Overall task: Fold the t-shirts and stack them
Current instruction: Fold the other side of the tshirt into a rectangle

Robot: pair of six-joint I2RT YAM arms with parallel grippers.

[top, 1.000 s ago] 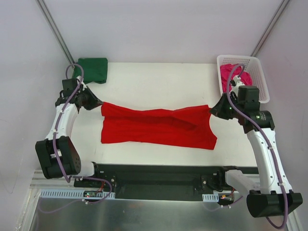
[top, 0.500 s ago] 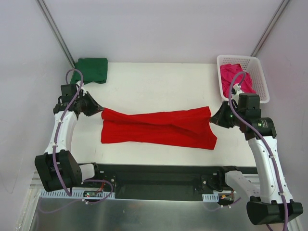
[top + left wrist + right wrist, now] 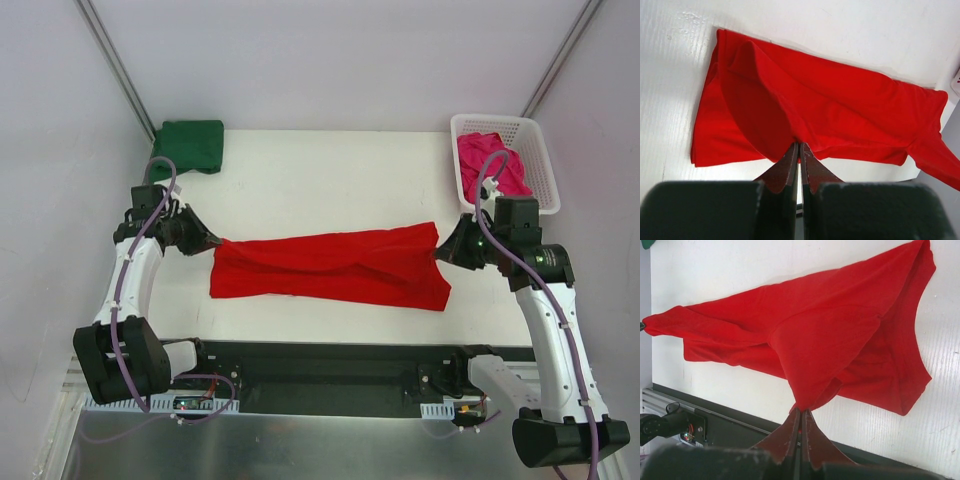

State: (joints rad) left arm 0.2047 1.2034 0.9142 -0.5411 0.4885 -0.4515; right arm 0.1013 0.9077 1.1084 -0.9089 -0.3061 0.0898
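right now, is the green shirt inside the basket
No, the green shirt lies folded on the table at the far left, while the basket at the far right holds the pink shirt.

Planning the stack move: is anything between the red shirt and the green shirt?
Nothing visible. Only bare table lies between the red shirt and the green shirt at the far left corner; the basket sits far right.
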